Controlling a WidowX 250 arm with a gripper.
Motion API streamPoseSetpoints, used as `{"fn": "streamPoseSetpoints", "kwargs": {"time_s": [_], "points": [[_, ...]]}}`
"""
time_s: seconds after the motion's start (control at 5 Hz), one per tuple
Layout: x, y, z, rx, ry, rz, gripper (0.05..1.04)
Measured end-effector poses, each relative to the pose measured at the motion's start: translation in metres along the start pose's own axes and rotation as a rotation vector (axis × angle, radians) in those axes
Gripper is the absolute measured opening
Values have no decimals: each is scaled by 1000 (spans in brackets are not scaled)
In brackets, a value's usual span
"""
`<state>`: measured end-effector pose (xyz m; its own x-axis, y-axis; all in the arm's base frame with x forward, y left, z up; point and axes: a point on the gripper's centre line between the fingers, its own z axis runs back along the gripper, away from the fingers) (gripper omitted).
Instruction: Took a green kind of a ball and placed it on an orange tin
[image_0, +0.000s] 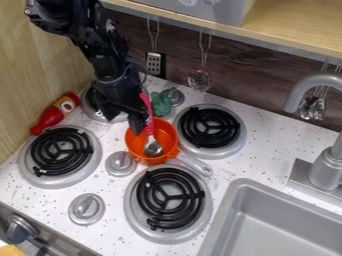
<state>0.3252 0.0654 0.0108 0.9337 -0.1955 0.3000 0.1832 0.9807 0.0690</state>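
One green ball (160, 104) on the white worktop (257, 157), just behind the orange pot (167, 131) and close beside a grey knob (175, 95). Black hand (138, 128) pointing down at the pot's rim, right beside a pink-handled spoon (153, 148) leaning inside; cannot tell whether spread or pressed together. Around the pot, four black-coiled burners (212, 131), with a red bottle (52, 116) lying near the wooden wall (23, 75).

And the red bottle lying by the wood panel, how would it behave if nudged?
The red bottle would probably roll, since it lies on its side and looks rounded. Its smooth-looking surface may also be slippery.
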Motion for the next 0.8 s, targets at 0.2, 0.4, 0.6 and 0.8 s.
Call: {"fn": "streamPoseSetpoints", "kwargs": {"time_s": [0.2, 0.4, 0.6, 0.8], "points": [[26, 13, -8, 54, -95, -47, 998], [47, 16, -23, 52, -205, -92, 998], [67, 22, -27, 79, -264, -119, 998], [73, 18, -30, 74, -276, -122, 998]]}}
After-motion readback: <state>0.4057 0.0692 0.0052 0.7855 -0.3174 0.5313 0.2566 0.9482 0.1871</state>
